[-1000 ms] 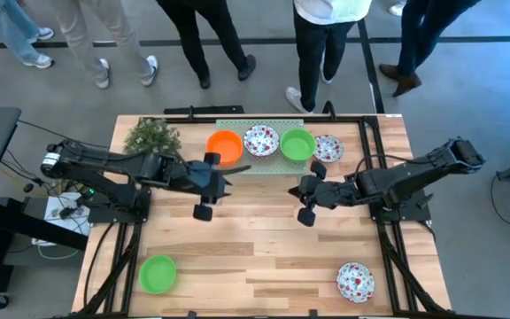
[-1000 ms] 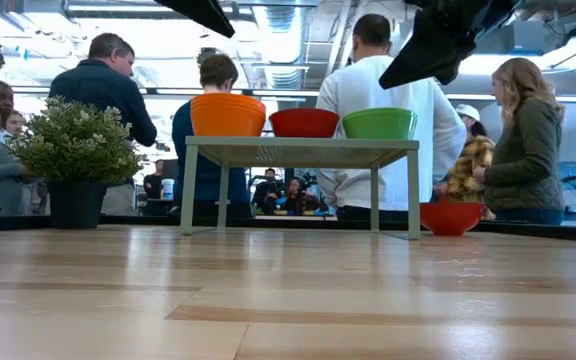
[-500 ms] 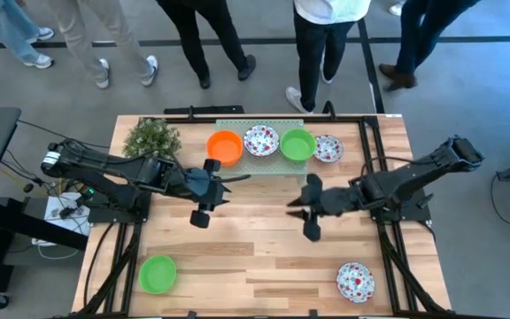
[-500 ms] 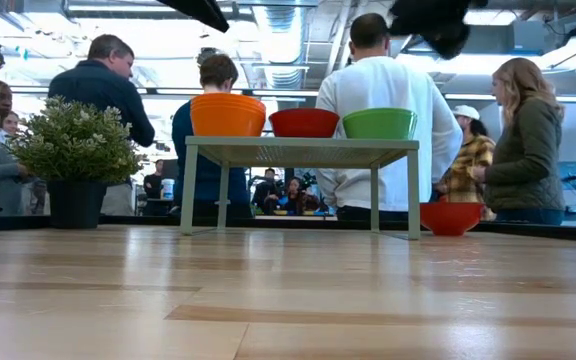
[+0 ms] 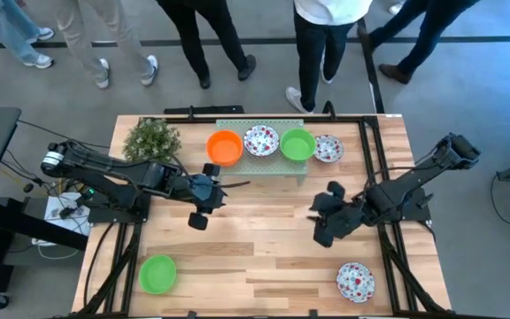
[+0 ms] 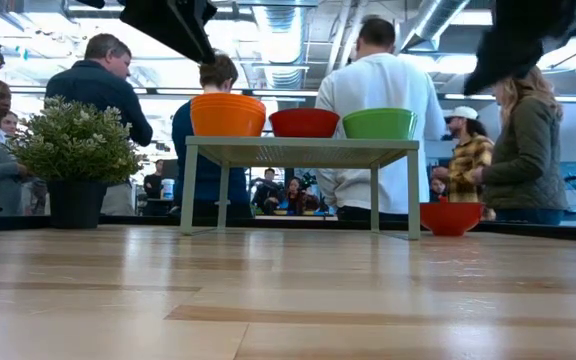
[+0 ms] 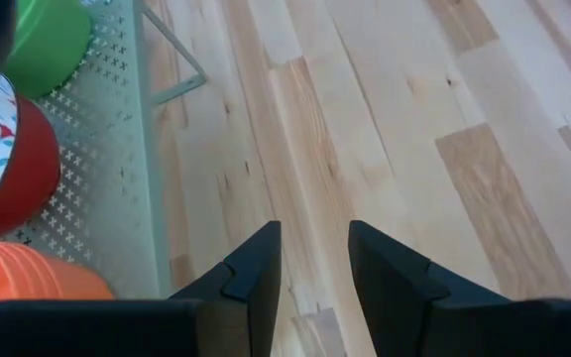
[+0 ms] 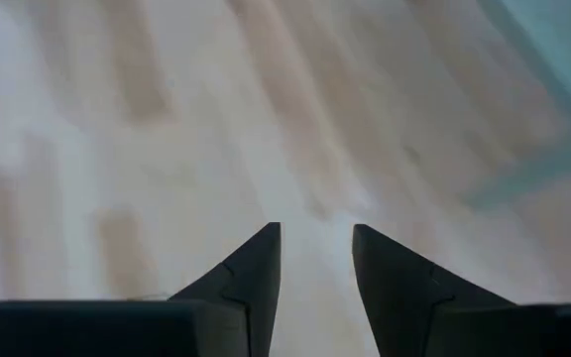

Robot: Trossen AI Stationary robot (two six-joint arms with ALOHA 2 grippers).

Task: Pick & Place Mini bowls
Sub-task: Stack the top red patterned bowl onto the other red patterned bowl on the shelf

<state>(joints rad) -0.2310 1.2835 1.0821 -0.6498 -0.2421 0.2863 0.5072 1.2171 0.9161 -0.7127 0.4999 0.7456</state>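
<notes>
My left gripper (image 7: 312, 260) and right gripper (image 8: 315, 260) hover released, empty; the round orange plastic bowl (image 5: 225, 147) sits upright, opening skyward, on the pale green mesh rack (image 5: 269, 165).

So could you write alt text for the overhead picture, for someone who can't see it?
Two dark robot arms reach over a wooden table, left gripper and right gripper both empty. Orange, speckled and green mini bowls sit on a rack at the back.

Open demo or lab hall: exposed ceiling ducts (image 6: 288, 40), grey floor (image 5: 237, 89), several people (image 6: 378, 110) standing behind the framed wooden worktop (image 5: 255, 257).
</notes>
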